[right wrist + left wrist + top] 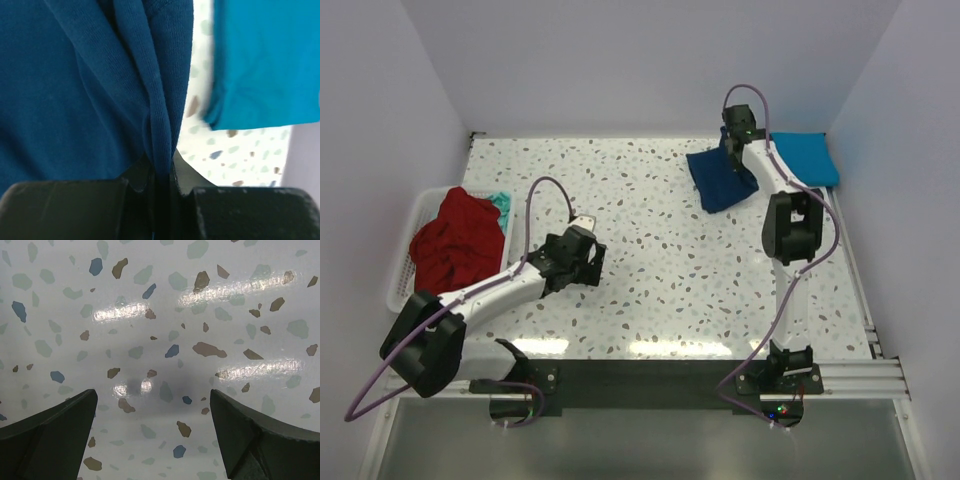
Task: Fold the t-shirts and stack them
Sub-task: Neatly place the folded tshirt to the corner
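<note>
Right pincer [160, 175] is clamped tight on a bunched fold of the navy t-shirt [75, 75]. The rest of that shirt spreads to its left, over the far part of the surface [650, 200]. Turquoise t-shirt [265, 60] lies flat just to its right, with a narrow gap between the two. Left pincer [152, 397] is wide apart and holds nothing, speckled surface right under it. Well off to its left, red t-shirt [455, 240] is heaped in the white basket [400, 285], teal t-shirt [502, 203] peeking out behind it.

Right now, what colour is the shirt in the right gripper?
Navy blue shirt, clearest in right wrist view.
</note>
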Action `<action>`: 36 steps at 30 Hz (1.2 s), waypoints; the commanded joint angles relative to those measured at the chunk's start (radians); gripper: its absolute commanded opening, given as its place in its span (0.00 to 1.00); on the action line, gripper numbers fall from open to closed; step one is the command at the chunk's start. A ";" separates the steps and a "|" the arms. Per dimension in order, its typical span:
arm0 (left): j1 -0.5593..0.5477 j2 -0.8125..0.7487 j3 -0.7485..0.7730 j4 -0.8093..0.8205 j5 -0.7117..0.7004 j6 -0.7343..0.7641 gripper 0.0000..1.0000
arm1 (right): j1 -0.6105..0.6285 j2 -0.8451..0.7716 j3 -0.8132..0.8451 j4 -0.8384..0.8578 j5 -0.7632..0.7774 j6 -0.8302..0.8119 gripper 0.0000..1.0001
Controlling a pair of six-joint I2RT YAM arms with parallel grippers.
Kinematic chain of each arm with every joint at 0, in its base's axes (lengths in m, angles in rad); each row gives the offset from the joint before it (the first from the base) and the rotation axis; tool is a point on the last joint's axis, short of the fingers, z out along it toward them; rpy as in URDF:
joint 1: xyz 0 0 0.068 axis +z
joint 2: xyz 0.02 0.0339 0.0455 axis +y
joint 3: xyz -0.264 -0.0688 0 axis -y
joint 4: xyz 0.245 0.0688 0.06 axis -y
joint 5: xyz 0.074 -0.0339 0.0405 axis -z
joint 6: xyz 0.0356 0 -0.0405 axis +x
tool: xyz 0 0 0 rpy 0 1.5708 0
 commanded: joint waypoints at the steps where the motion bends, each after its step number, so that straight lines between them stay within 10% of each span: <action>1: 0.006 0.000 0.025 0.039 -0.018 0.003 1.00 | -0.042 -0.033 0.042 0.118 0.111 -0.067 0.00; 36: 0.004 0.066 0.028 0.039 0.008 0.009 1.00 | -0.301 -0.023 0.151 0.260 -0.024 0.040 0.02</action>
